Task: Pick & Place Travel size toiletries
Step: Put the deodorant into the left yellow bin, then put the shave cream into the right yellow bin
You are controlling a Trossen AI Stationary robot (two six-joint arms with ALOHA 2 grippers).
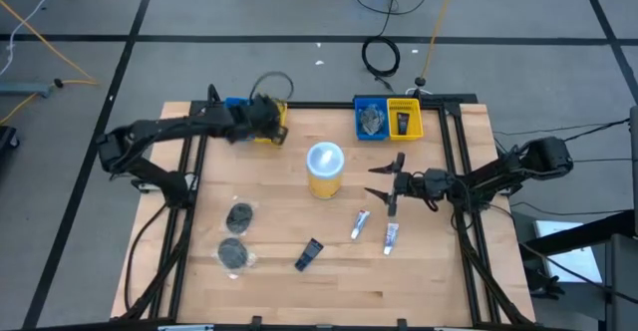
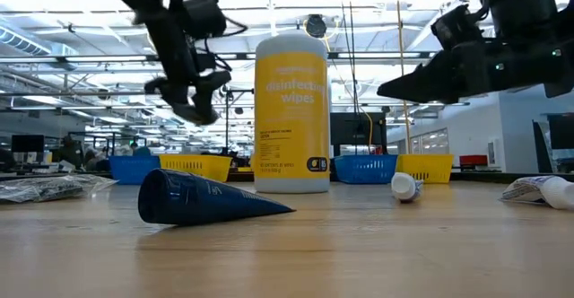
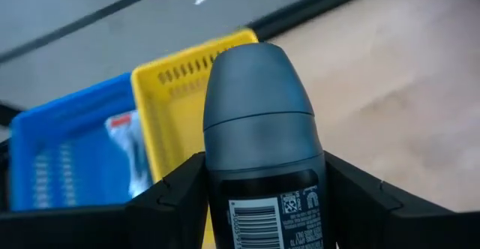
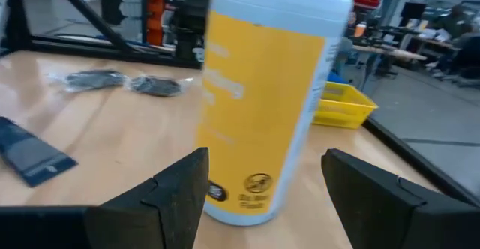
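Observation:
My left gripper [image 1: 271,122] hangs over the left pair of bins at the table's far edge, half open around a dark grey bottle [image 3: 259,106] with a rounded cap. My right gripper [image 1: 382,181] hovers open just right of the yellow canister [image 1: 325,168], above the table, touching nothing. Two white tubes [image 1: 359,224] [image 1: 391,235] lie flat near it. A dark flat packet [image 1: 309,254] lies toward the near edge. Two clear-wrapped dark discs [image 1: 239,214] [image 1: 234,254] lie on the left half. My left gripper pinches the bottle's labelled body [image 3: 262,204] just below the cap, one finger [image 3: 176,196] on each side. The bottle lies along the fingers, its cap end sticking out past their tips. It is lifted clear, above the yellow bin [image 3: 169,106].
A blue bin [image 3: 67,155] with a wrapped item in it sits beside the left yellow bin. A second blue bin [image 1: 371,119] and yellow bin [image 1: 404,119] stand at the far edge, each holding items. The tall canister [image 4: 262,106] stands close in front of my right gripper [image 4: 262,196].

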